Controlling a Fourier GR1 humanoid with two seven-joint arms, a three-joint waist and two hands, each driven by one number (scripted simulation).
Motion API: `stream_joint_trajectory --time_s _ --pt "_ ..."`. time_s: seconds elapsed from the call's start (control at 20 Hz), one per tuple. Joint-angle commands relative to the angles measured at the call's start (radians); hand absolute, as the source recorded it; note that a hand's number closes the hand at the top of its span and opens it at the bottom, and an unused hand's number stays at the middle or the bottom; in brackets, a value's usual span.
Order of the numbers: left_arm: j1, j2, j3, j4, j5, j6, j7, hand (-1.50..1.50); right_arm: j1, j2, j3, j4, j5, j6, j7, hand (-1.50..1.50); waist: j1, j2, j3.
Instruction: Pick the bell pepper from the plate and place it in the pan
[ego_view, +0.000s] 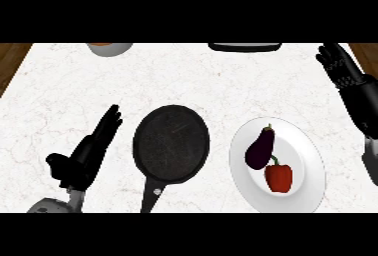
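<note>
A red bell pepper (279, 177) with a green stem lies on the white plate (310, 150) at the right, just below a dark purple eggplant (260, 148). The black pan (171, 144) sits in the middle of the counter, empty, its handle pointing toward the lower edge. My left hand (87, 152) rests open to the left of the pan, fingers straight and pointing up. My right hand (341, 64) is raised open at the far right, above and to the right of the plate, apart from the pepper.
A grey bowl (109, 48) with something orange inside stands at the counter's back left. A dark flat object (245, 47) lies at the back edge, right of centre. Wooden strips border the white marble counter at both sides.
</note>
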Motion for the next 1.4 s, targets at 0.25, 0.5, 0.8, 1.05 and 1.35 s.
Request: stream_joint_trajectory --time_s 0.25,0.5,0.8,1.05,1.35 --pt "-0.028 0.223 0.210 0.202 -0.088 0.135 0.177 0.00 0.069 0.183 0.083 -0.075 -0.147 0.072 -0.010 -1.50 0.007 -0.033 0.018" --pt "0.063 0.202 0.206 0.196 -0.053 0.134 0.171 0.00 0.228 0.222 -0.172 0.019 -0.044 -0.328 -0.050 1.50 -0.070 -0.045 0.024" --pt "-0.036 0.186 0.210 0.270 -0.091 0.109 0.213 0.00 0.583 0.271 -0.063 -0.236 0.056 -0.258 -0.342 -1.50 -0.022 -0.039 0.014" --pt "0.006 0.204 0.221 0.188 -0.091 0.097 0.240 0.00 0.662 0.136 -0.014 -0.456 0.222 -0.306 -0.109 -1.50 -0.010 -0.041 0.012" --pt "-0.025 0.173 0.196 0.229 -0.125 0.112 0.221 0.00 0.597 -0.119 -0.016 -0.491 0.403 -0.213 0.240 -1.50 0.004 -0.035 0.008"
